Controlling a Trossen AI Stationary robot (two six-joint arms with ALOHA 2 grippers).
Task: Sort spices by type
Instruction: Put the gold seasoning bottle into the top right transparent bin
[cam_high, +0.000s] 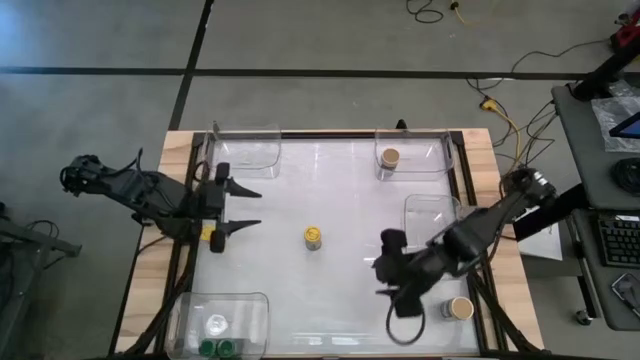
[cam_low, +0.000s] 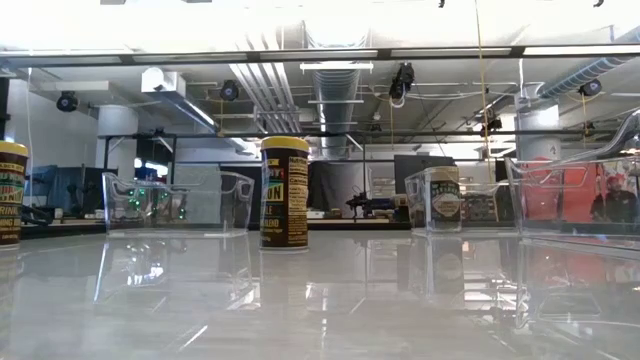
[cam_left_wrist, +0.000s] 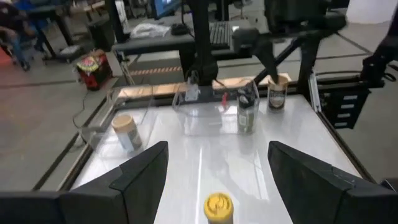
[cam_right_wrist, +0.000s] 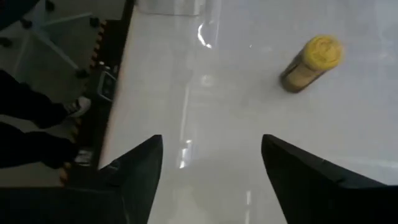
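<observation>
A yellow-lidded spice jar (cam_high: 313, 237) stands upright on its base mid-table, also in the low view (cam_low: 285, 190). My left gripper (cam_high: 245, 205) is open, to the jar's left and pointing at it; its wrist view shows the jar (cam_left_wrist: 217, 208) ahead between the fingers. My right gripper (cam_high: 398, 272) is open above the table, right of and nearer than the jar, which shows ahead of it (cam_right_wrist: 311, 62). A tan-lidded jar (cam_high: 460, 308) stands near the right arm. Another tan-lidded jar (cam_high: 390, 158) stands in the far right tray.
Clear trays stand at the far left (cam_high: 245, 150), far right (cam_high: 440, 150), right side (cam_high: 430, 205) and near left (cam_high: 240, 305); the last holds green-lidded jars (cam_high: 218, 347). A dark-lidded jar (cam_left_wrist: 247, 112) stands in the right-side tray. A person's shoe (cam_right_wrist: 78, 107) shows beyond the table edge.
</observation>
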